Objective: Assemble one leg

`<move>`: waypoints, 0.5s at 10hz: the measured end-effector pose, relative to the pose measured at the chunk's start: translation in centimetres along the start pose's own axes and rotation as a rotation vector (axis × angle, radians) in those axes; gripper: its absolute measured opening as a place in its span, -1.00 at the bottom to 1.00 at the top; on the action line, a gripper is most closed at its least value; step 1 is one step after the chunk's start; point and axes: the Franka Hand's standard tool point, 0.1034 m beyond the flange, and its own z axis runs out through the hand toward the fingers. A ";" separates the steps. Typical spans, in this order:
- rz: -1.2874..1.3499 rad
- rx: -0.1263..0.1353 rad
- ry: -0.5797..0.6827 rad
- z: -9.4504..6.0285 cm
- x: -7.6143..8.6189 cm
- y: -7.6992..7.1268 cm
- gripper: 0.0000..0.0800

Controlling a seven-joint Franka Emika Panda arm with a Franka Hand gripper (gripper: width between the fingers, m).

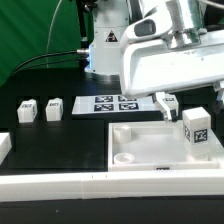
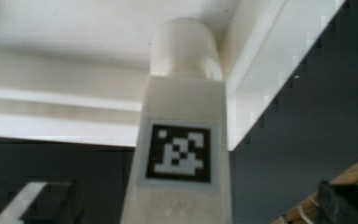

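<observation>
A small white plastic leg (image 1: pixel 197 129) with a black-and-white tag stands upright at the end of the large white raised-rim tray (image 1: pixel 140 136) toward the exterior view's right. Behind the tray the flat white marker board (image 1: pixel 114 103) lies on the black table (image 1: pixel 60 140), and two more small tagged white blocks (image 1: pixel 40 109) sit close together toward the exterior view's left. The fingers (image 2: pixel 30 204) stand wide open on either side of the leg, with a gap visible on each side, holding nothing. Bare table lies between the blocks and the tray.
</observation>
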 end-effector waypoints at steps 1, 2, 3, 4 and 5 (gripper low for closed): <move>0.000 0.000 0.002 0.1 -0.1 0.0 0.62; 0.001 0.002 -0.006 0.2 -0.3 0.0 0.62; -0.001 0.011 -0.042 0.3 -0.4 -0.3 0.62; -0.002 0.008 -0.035 0.3 -0.2 0.0 0.62; -0.005 0.005 -0.044 0.5 -0.5 0.6 0.62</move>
